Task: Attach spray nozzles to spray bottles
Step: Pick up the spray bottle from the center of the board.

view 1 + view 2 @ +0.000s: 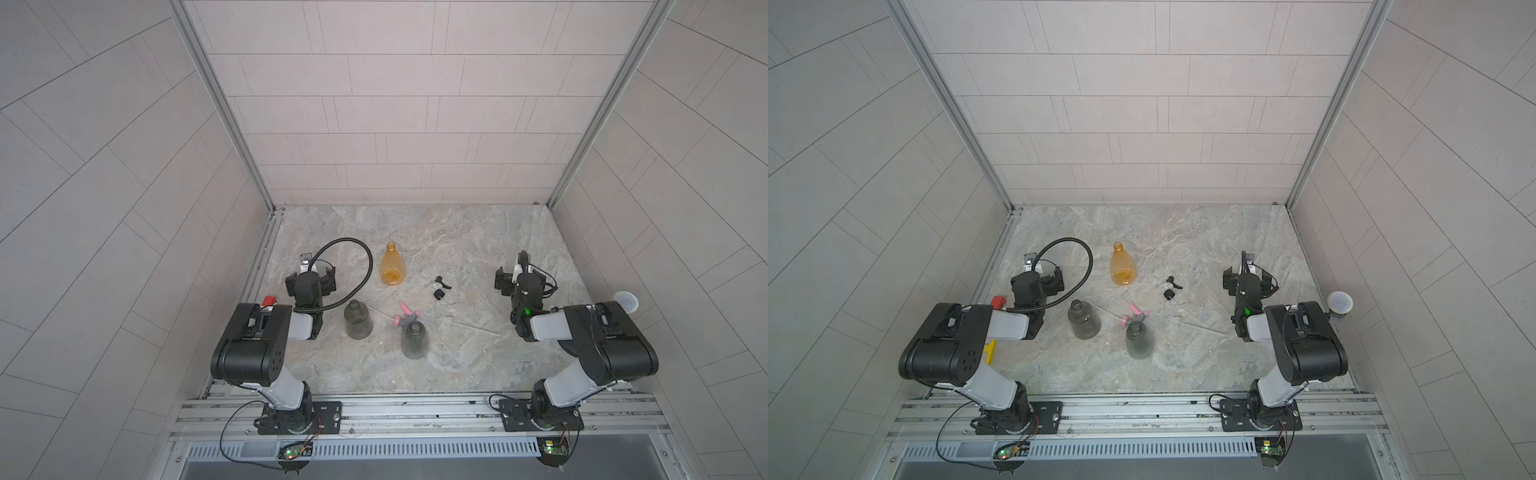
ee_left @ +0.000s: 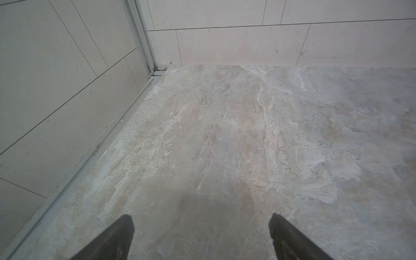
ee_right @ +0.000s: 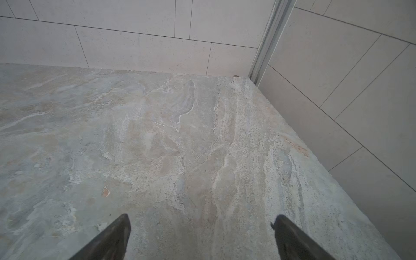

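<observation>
gaping wide and empty, left and right jaws flank the orange bottle and pink nozzle.

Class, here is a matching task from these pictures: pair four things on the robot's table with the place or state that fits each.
Things:
1 orange bottle
2 pink-and-grey nozzle
3 black-and-white nozzle
4 left gripper

Places or states:
A open, over bare table
B between the two grey bottles
C farthest back of the loose items
D between the orange bottle and the right gripper

Pairs: 1-C, 2-B, 3-D, 4-A.
</observation>
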You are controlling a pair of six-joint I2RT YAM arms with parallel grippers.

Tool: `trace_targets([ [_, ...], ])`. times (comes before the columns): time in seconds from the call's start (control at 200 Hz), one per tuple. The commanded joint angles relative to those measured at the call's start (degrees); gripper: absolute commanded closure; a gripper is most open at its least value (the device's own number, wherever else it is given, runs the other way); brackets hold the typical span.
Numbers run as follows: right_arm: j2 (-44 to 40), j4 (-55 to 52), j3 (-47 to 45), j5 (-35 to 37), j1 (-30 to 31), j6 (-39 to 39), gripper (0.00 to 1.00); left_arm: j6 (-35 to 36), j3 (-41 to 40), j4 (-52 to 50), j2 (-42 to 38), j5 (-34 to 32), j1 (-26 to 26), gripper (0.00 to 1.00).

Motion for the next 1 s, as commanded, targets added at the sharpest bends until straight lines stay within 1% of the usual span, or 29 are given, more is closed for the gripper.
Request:
trace_targets([
  [0.0,0.3,1.1,-0.3,0.6,0.1,-0.6,0.0,0.7,0.7,0.2,-0.2,-0.6,-0.5,0.0],
  [0.996,0.3,1.1,-0.3,0.5,0.1,-0.6,0.0,1.1,0.4,0.9,-0.3,-1.7,-0.9,0.0],
])
